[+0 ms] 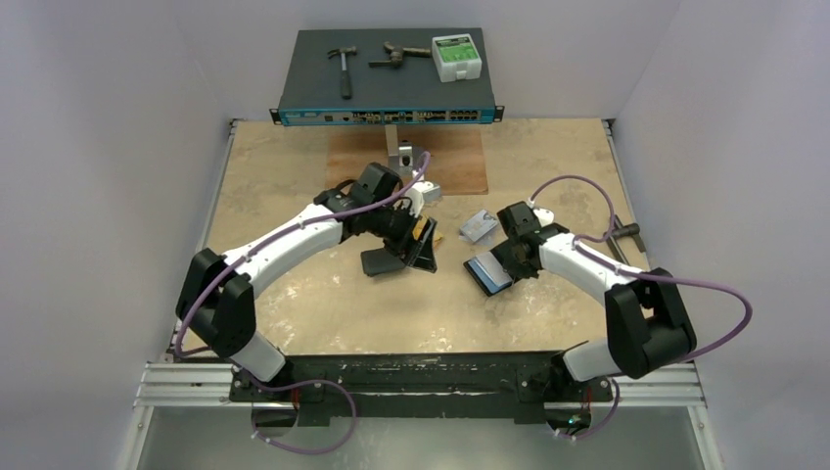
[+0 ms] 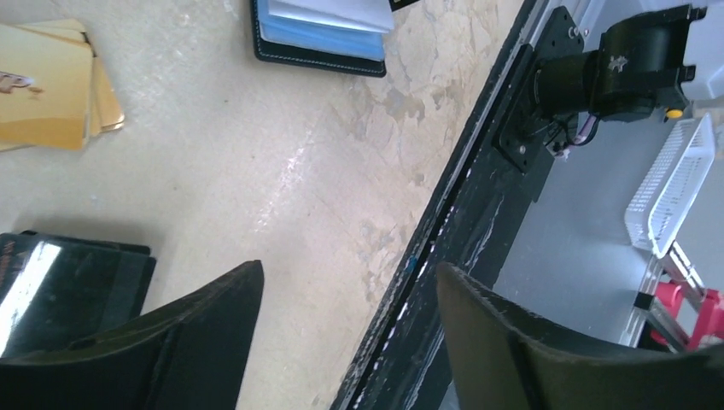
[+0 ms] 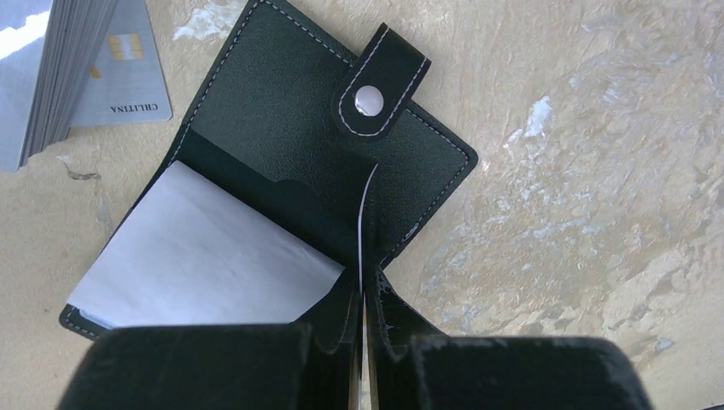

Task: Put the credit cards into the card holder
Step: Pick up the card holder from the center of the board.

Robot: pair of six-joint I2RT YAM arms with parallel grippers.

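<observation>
card [image 3: 363, 231] edge: right wrist only

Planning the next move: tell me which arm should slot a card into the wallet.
Right. The right gripper is shut on a thin card, edge-on over the open wallet. The left gripper is open and empty, near the gold cards.

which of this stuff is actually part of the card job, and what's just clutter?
Job:
- card holder, open, snap tab up
- silver cards
- gold cards

Lying about:
- black pouch
- network switch, with hammer and green-white box on top
- dark tool by the right table edge
</observation>
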